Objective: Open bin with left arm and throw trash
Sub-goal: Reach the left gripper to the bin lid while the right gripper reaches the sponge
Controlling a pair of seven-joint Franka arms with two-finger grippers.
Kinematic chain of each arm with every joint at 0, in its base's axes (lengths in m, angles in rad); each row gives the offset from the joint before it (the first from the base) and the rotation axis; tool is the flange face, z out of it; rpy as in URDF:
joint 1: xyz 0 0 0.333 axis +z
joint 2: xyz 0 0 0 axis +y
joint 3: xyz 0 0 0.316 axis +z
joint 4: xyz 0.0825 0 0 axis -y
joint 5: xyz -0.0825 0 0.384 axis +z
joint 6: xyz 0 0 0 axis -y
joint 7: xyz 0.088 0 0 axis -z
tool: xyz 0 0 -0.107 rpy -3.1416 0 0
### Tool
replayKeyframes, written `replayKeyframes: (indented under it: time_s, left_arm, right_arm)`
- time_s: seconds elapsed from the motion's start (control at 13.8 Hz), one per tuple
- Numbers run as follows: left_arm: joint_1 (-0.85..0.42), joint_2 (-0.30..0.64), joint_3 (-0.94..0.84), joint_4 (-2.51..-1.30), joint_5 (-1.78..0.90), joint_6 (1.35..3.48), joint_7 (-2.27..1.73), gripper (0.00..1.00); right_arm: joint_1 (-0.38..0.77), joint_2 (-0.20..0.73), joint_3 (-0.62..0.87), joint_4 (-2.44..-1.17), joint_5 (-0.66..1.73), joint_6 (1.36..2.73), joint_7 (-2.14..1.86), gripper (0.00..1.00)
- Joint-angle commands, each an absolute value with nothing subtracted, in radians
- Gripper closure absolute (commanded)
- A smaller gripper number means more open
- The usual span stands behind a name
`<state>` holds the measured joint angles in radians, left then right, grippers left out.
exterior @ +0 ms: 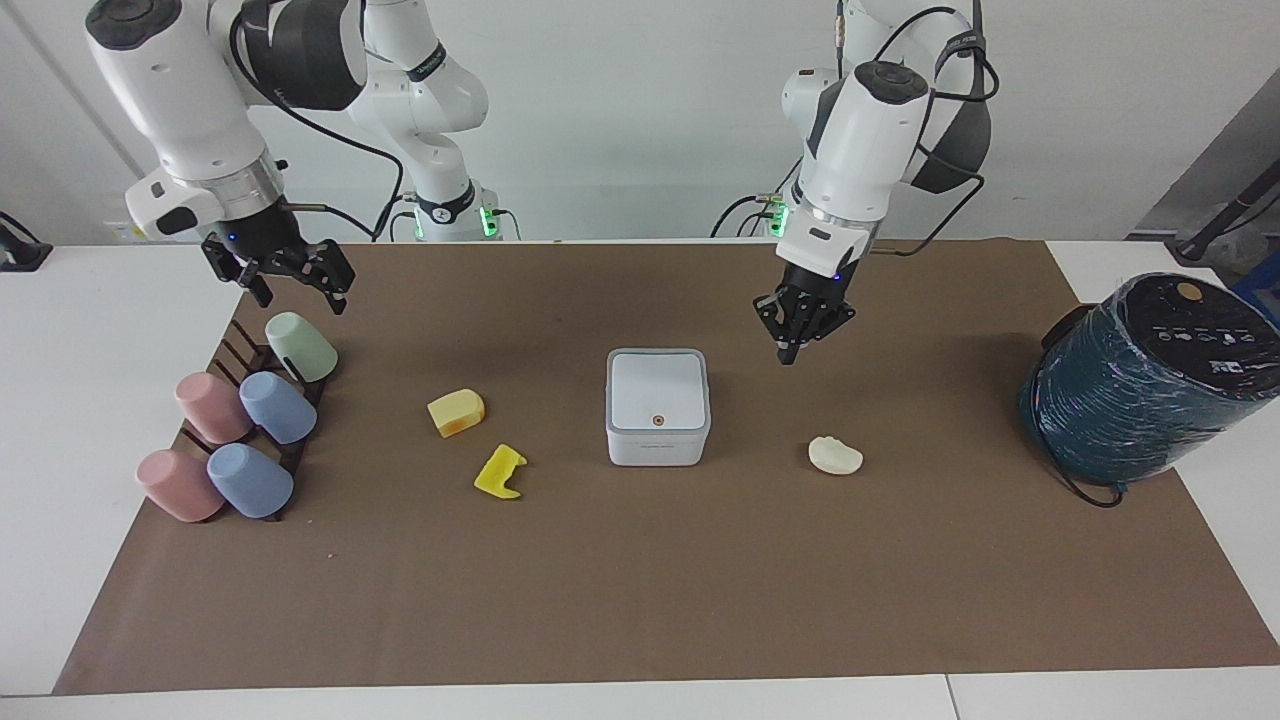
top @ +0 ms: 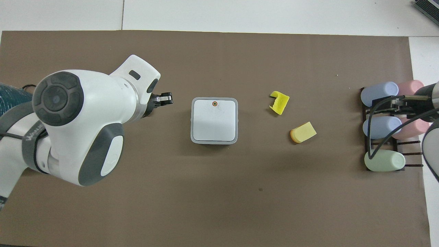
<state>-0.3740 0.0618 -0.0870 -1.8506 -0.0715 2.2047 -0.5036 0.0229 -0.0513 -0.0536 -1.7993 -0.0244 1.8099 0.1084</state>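
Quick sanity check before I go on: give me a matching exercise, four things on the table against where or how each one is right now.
Things:
1. bin
2. cream-white lump
3. left gripper
4. green cup

States:
A. on the rack at the right arm's end
B. lid shut, orange dot showing
C. in the air over the mat beside the bin
D. lying on the mat between bin and teal drum

Pairs: 1-B, 2-D, 3-C, 4-A

left arm [exterior: 860,130]: mine, reaching in from my base, forearm angled down, wrist bent down
left gripper [exterior: 795,350]: up in the air, pointing down, fingers pinched together
right arm [exterior: 190,110]: raised, wrist pointing down, moving down
right gripper [exterior: 290,280]: in the air, fingers spread apart, holding nothing
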Motion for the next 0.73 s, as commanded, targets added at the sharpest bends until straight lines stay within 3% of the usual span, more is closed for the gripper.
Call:
replayKeyframes:
  time_s: [0.0,0.44,0.65]
  left_arm:
    - [-0.432,0.121,-0.071,-1.864,-0.138,2.339,-0.557,1.0]
    - [-0.492,0.178,-0.071,-1.898,-0.219,2.54,-0.61,1.0]
    - [-0.521,0.234,-0.072,-1.888,-0.23,2.613,-0.641,1.0]
  right_arm:
    - [0.023,-0.025,-0.048,-1.856,-0.023,1.903,0.084,0.0]
    - [0.106,0.106,-0.046,-2.044,0.009,2.193,0.095,0.0]
    - [0.166,0.127,-0.046,-2.166,0.014,2.327,0.089,0.0]
